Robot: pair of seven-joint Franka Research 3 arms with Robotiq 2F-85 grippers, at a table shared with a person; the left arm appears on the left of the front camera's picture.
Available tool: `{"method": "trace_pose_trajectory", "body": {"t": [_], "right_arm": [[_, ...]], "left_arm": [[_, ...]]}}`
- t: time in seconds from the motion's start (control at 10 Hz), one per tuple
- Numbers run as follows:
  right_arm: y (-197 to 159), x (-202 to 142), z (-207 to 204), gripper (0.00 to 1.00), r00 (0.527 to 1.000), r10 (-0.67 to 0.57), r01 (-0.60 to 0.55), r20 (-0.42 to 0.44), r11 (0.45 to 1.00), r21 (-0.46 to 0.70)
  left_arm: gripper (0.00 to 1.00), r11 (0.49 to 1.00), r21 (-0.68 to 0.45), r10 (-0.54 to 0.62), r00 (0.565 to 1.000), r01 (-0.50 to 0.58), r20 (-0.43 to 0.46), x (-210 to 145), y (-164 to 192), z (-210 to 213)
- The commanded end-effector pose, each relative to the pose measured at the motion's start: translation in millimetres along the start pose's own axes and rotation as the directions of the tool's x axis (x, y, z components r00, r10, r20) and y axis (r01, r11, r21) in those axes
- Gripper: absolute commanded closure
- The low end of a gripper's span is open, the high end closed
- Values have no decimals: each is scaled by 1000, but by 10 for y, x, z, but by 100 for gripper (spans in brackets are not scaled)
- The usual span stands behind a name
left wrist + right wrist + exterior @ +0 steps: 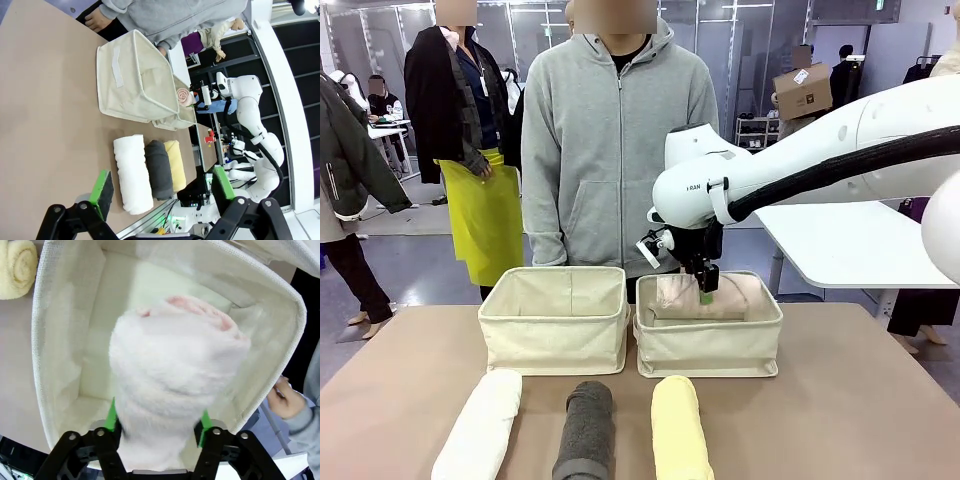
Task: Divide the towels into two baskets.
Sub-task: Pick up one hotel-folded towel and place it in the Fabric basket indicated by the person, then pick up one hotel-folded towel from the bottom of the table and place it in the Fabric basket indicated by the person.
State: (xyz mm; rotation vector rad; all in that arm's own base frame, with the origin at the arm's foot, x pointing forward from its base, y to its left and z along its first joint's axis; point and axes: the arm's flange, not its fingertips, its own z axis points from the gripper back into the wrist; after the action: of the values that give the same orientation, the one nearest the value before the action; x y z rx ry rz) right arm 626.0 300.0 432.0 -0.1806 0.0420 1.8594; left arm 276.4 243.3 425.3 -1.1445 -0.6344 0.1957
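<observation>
Pink towel [705, 298]: fluffy pale roll, long axis left-right in right basket [708, 348]. Right tool [156, 418] straddles it, grip unclear. Left tool [161, 185] spread wide, empty.

Tiny dark letters on the white right arm [692, 187] look like "FRAN" — the label on the cardboard box [802, 90] is too small to read.

Left end effector [161, 185] gapes near three towel rolls [159, 170]; pink towel [184, 95] seemingly lies in farther basket [186, 116].
</observation>
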Motion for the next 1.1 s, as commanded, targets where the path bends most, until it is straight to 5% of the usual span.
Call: {"method": "trace_pose_trajectory", "body": {"t": [0.0,1.0], "right_arm": [[17,-5,30,4,999,26,-26,25,1000,-5],[-6,20,38,0,1000,2,-2,4,1000,-7]], "left_arm": [[0,1000,-14,-4,1000,4,7,3,-23,34],[0,1000,-14,-4,1000,4,7,3,-23,34]]}}
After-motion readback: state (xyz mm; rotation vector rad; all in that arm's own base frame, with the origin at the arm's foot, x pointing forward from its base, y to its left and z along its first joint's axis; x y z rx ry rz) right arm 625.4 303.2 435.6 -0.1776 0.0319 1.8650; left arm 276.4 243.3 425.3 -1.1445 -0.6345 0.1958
